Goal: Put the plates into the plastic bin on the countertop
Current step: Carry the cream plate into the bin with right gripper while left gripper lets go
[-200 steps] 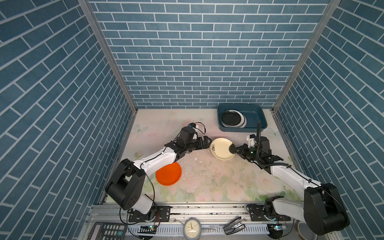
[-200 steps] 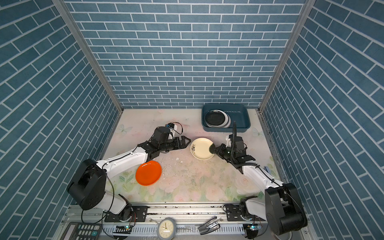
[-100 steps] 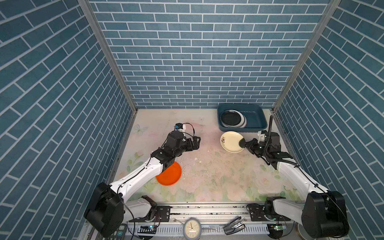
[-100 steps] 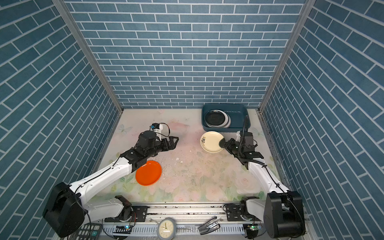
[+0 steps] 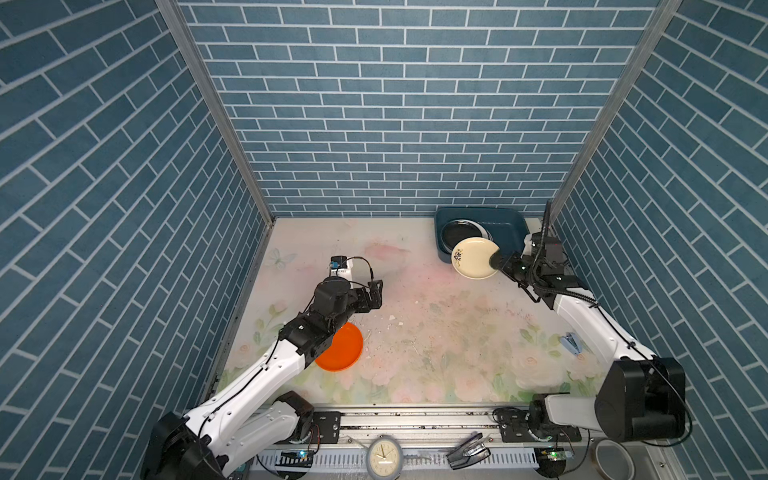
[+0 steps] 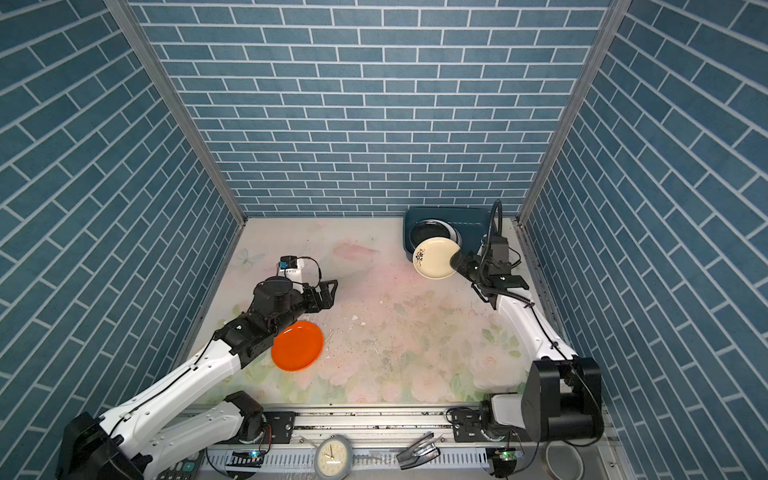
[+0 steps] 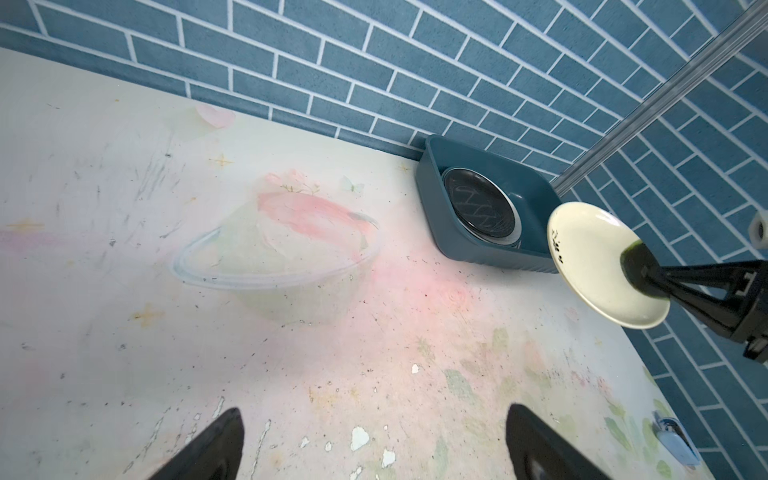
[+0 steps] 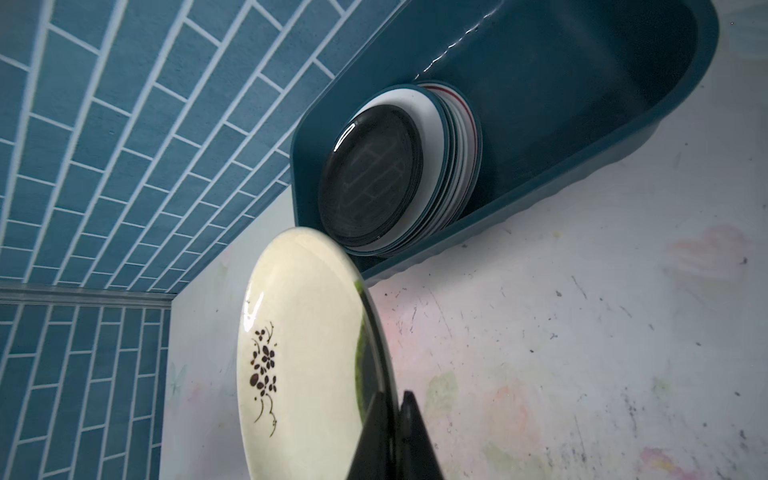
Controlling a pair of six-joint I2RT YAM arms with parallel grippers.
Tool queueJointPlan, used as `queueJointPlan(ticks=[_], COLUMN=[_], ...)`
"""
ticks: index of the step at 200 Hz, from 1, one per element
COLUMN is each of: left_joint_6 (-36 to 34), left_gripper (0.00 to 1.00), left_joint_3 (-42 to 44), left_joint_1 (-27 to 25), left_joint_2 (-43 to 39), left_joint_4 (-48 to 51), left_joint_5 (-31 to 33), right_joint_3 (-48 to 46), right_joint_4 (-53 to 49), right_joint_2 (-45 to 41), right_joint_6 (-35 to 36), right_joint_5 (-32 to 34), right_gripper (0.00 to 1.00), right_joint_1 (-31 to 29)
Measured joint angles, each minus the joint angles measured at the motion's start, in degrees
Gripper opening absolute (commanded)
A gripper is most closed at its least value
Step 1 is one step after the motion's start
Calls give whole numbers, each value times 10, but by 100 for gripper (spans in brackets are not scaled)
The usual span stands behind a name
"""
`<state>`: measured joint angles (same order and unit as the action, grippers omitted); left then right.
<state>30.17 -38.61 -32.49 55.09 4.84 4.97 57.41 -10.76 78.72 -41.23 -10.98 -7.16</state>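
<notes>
Plastic bin [image 5: 506, 231]: plate stack [image 8: 459, 137], black plate [image 5: 459, 233] topmost.
Right gripper [image 5: 495, 261]: clamped on cream floral plate [image 5: 471, 258], beside bin.
Orange plate [image 5: 343, 349]: outstanding on countertop [image 5: 436, 332].
Left gripper [image 5: 375, 294]: jaws apart, empty.

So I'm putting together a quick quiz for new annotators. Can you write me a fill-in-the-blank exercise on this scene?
1. The right gripper holds the cream plate by its ____.
2. In the plastic bin, the stack's top plate is coloured ____.
3. The orange plate lies on the countertop, partly hidden by the ____ arm.
4. The left gripper hangs ____ and empty.

Missing words: rim; black; left; open.
</notes>
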Motion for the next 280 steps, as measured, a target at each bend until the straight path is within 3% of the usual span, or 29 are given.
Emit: queueJointPlan(ticks=[81, 177, 195, 215, 224, 231, 255, 268, 280], left_joint_6=[-15, -35, -41, -43, -43, -43, -43, -43, -41], left_gripper=[100, 100, 100, 100, 100, 100, 100, 99, 100], left_joint_3=[23, 29, 29, 29, 29, 29, 29, 29, 29], left_joint_1=[3, 9, 9, 10, 10, 10, 11, 11, 11], left_joint_2=[-51, -65, -61, -59, -59, -59, -66, -74, -80], left_joint_4=[50, 82, 83, 86, 89, 91, 108, 116, 123], left_joint_5=[39, 82, 86, 89, 90, 90, 92, 93, 94], right_joint_3=[239, 360, 381, 398, 397, 396, 373, 353, 331], right_joint_4=[-4, -15, -21, -30, -31, -31, -30, -33, -33], right_joint_2=[278, 398, 412, 421, 419, 418, 404, 385, 361], right_joint_6=[26, 26, 25, 36, 34, 37, 42, 44, 45], right_joint_5=[7, -1, -8, -15, -20, -23, -30, -32, -33], right_gripper=[0, 0, 27, 49, 70, 79, 83, 97, 99], right_joint_1=[1, 0, 0, 0, 0, 0, 0, 0, 0])
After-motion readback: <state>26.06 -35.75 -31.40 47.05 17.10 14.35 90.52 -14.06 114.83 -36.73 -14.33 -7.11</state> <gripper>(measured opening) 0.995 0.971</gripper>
